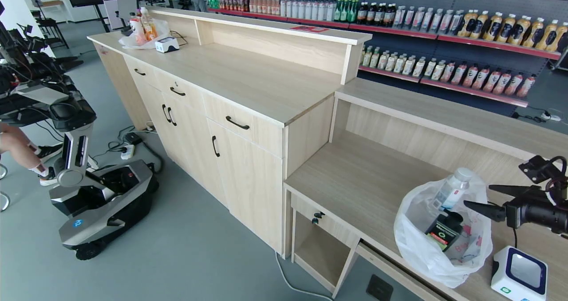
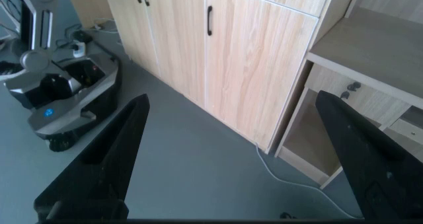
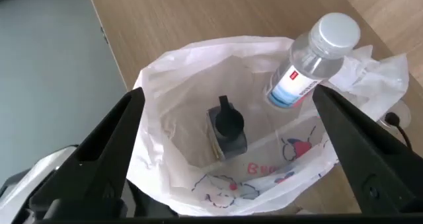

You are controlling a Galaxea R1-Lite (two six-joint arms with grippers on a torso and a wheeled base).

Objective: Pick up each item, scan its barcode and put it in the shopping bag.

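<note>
A white plastic shopping bag (image 1: pixel 432 252) stands open on the low wooden counter (image 1: pixel 368 176). Inside it, a clear bottle (image 1: pixel 450 190) with a white cap leans against the rim, beside a dark bottle (image 1: pixel 443 232) with a black pump top. My right gripper (image 1: pixel 488 200) hangs open just right of the bag's mouth with nothing between its fingers. From the right wrist view, the gripper (image 3: pixel 228 95) spreads wide above the bag (image 3: pixel 178 118), the clear bottle (image 3: pixel 310 59) and the dark bottle. A white barcode scanner (image 1: pixel 519 272) sits near the bag. My left gripper (image 2: pixel 232 98) is open over the grey floor, holding nothing.
A taller light-wood cabinet (image 1: pixel 248 88) with black handles stands left of the counter, carrying another bag (image 1: pixel 144 30) and scanner (image 1: pixel 167 45) at its far end. Another robot's base (image 1: pixel 97 199) and cables lie on the floor. Drink shelves (image 1: pixel 443 25) line the back wall.
</note>
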